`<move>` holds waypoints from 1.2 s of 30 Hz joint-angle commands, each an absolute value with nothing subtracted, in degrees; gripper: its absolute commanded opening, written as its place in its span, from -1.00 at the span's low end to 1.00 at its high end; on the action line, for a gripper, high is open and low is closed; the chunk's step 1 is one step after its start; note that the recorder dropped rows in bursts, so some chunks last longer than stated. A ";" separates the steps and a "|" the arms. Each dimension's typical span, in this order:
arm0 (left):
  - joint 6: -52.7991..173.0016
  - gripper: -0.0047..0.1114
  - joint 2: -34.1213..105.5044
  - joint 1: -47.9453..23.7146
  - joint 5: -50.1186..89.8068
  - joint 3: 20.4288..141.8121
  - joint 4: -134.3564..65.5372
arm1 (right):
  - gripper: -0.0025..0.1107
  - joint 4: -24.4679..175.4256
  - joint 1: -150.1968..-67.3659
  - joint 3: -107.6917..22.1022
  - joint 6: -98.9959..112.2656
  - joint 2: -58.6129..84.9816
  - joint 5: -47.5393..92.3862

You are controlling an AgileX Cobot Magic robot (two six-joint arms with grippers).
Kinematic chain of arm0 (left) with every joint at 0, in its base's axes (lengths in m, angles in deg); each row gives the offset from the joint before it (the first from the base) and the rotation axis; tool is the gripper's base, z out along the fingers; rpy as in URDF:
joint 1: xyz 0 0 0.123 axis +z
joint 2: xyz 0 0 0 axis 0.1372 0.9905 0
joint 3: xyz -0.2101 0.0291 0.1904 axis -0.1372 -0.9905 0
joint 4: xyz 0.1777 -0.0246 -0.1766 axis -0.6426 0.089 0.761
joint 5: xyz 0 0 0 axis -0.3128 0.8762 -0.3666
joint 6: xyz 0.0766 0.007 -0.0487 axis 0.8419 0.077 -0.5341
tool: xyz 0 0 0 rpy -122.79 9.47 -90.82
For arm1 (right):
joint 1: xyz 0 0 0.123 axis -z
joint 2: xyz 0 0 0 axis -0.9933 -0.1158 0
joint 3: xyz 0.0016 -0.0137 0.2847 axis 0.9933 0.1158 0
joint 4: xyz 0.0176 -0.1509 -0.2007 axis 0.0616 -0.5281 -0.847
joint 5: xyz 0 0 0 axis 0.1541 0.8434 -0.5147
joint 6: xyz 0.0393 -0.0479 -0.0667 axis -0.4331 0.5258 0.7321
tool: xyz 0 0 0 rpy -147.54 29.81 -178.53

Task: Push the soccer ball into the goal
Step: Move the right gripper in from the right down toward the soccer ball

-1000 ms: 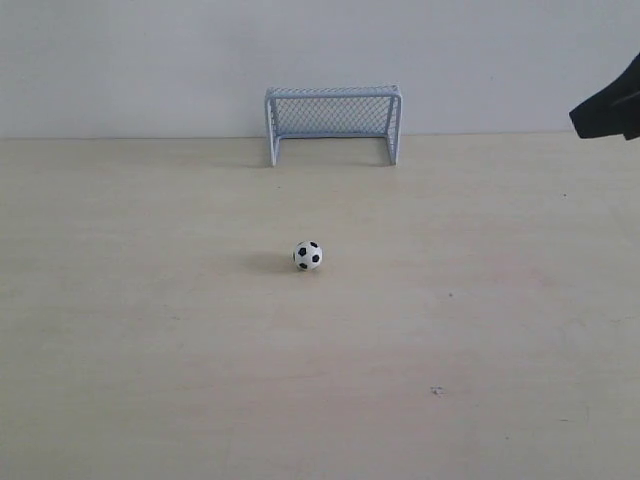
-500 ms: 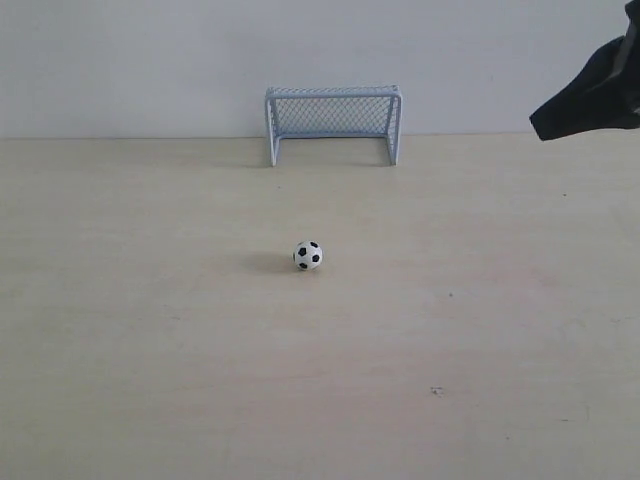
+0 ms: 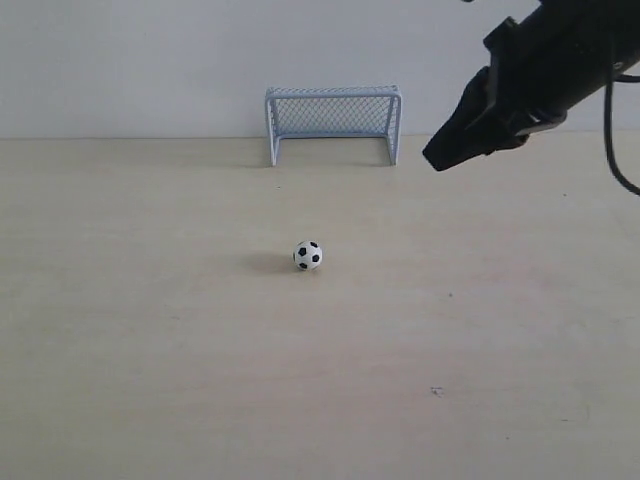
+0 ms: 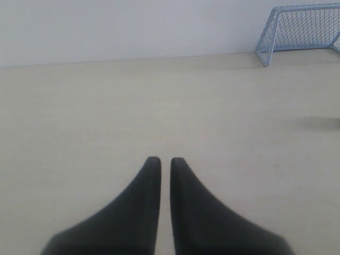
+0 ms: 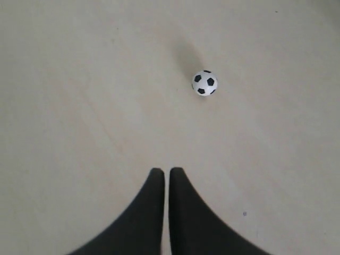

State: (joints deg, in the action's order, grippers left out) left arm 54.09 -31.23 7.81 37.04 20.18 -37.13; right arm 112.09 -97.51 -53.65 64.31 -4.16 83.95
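Observation:
The soccer ball (image 3: 308,255), white with black patches, rests on the pale table in the middle of the exterior view; the right wrist view also shows the ball (image 5: 204,83). The goal (image 3: 333,122), pale blue with mesh netting, stands against the back wall behind the ball, and part of the goal (image 4: 300,29) shows in the left wrist view. My right gripper (image 3: 437,161) hangs in the air at the upper right, shut and empty, well apart from the ball; its fingertips (image 5: 156,172) nearly touch. My left gripper (image 4: 162,160) is shut on nothing and does not appear in the exterior view.
The table (image 3: 150,330) is a plain light wooden surface with a white wall behind it. A small dark speck (image 3: 437,391) marks the table at the front right. A black cable (image 3: 612,150) loops down from the right arm.
The right arm has swung in from the right edge toward the left and come much further into the exterior view. The ball and goal have not moved.

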 commanded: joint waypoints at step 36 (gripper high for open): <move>53.56 -0.81 -31.44 7.35 36.37 20.43 -36.75 | -0.96 106.76 -103.29 -59.91 58.77 -11.66 89.19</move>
State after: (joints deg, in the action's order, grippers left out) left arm 54.09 -31.23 7.81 37.04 20.18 -37.13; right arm 107.35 -103.27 -59.45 59.23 -11.66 88.50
